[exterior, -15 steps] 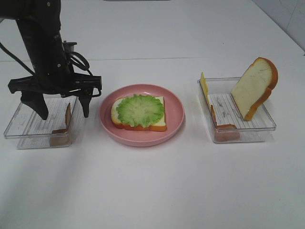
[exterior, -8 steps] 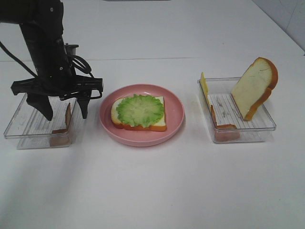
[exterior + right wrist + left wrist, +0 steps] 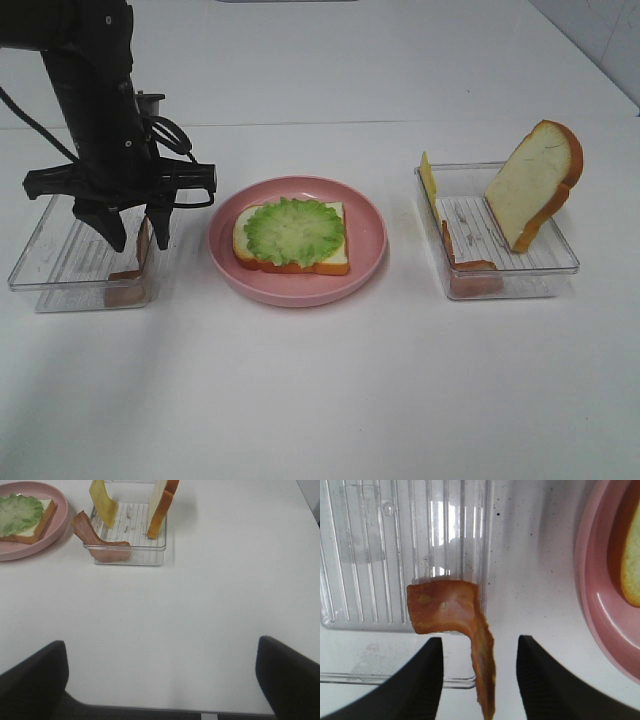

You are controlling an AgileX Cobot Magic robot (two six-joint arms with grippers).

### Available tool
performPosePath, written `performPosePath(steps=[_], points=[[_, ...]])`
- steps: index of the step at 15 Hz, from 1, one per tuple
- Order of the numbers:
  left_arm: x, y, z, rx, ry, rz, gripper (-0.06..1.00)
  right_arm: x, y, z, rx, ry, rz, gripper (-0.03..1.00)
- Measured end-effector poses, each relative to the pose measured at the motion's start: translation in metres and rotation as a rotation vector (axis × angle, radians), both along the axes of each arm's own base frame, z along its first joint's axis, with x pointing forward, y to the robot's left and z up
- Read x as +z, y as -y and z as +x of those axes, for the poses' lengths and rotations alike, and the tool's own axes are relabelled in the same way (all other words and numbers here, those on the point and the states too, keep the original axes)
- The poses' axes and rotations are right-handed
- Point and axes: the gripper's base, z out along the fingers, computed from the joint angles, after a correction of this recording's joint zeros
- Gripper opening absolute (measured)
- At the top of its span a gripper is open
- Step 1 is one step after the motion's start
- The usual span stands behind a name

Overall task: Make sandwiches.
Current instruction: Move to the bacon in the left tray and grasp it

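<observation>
With our left gripper (image 3: 479, 647) open astride the reddish-brown toy bacon strip (image 3: 445, 607), which leans on the wall of the clear plastic tray (image 3: 370, 555) nearest the round pink plate (image 3: 600, 605), we should close squarely on the strip, clear of that wall.

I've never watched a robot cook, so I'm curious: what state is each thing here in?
Left bacon strip: bent, part upright in left tray.
Left gripper: jaws open, straddling that strip, not touching.
Right gripper: jaws open, empty.
Bread on plate: flat, topped with lettuce.
Spare bread: leaning upright in right tray.
Cheese slice: upright against tray wall.
Right bacon strip: bent, same tray.
</observation>
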Motion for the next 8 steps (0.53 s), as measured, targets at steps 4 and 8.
performPosePath(steps=[4,8], points=[[0.0,-0.0002,0.0002,-0.001,0.002,0.002,0.27,0.0,0.0,0.0,0.0,0.0,0.0,0.98],[0.0,-0.0002,0.0006,-0.002,0.007,0.002,0.26,0.0,0.0,0.0,0.0,0.0,0.0,0.98]])
